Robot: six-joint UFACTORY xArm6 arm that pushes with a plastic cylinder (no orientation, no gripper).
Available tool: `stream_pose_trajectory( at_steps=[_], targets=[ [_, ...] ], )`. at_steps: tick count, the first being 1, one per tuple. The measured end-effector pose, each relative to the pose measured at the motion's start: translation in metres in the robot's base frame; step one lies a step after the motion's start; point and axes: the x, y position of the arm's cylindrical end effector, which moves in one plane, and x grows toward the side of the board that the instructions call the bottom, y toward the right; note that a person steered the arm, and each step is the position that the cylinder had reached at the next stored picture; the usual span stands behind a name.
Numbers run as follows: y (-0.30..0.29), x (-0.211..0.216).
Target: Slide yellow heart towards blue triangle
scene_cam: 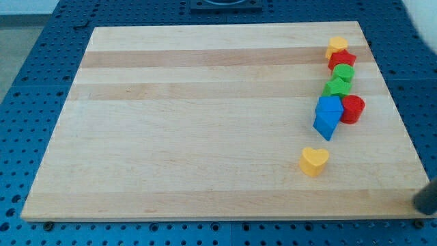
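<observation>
The worktop (pixel 205 123) is a pale wooden board, and all the blocks sit toward its right edge. There is no claw on this arm, only a rod, so there is nothing to call released or clenched. A dark blurred shape at the worktop's bottom right corner (pixel 427 198) may be the rod, but my tip itself cannot be made out, so I cannot place it relative to the blocks.

The yellow heart (pixel 314 161) lies alone near the bottom edge, right of centre. The blue triangle (pixel 326 123) stands just above it and a little to the right, apart by a small gap. To do the push well, I judge the tip should come to the heart's lower left side, on the face away from the triangle, and press up and slightly right through the heart's middle so it does not spin off. A short, slow stroke should be enough.

Touching the triangle is a blue block (pixel 330 106) above it, shape unclear, with a red cylinder (pixel 353 108) beside that. A column runs on toward the top right corner: a green block (pixel 336 87), another green block (pixel 343 72), a red block (pixel 341 59) and a yellow block (pixel 336 46). Nothing lies between heart and triangle. The risk is overshoot, shoving the triangle into that column.
</observation>
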Motion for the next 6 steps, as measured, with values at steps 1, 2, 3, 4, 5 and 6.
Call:
stream_pose_trajectory(
  at_steps=[1,2,3,4,5,6],
  targets=[
    [-0.046,-0.015],
    [-0.066,-0.033],
    [-0.066,-0.033],
    [-0.099,-0.035],
    [-0.134,-0.057],
    [-0.135,-0.088]
  ],
)
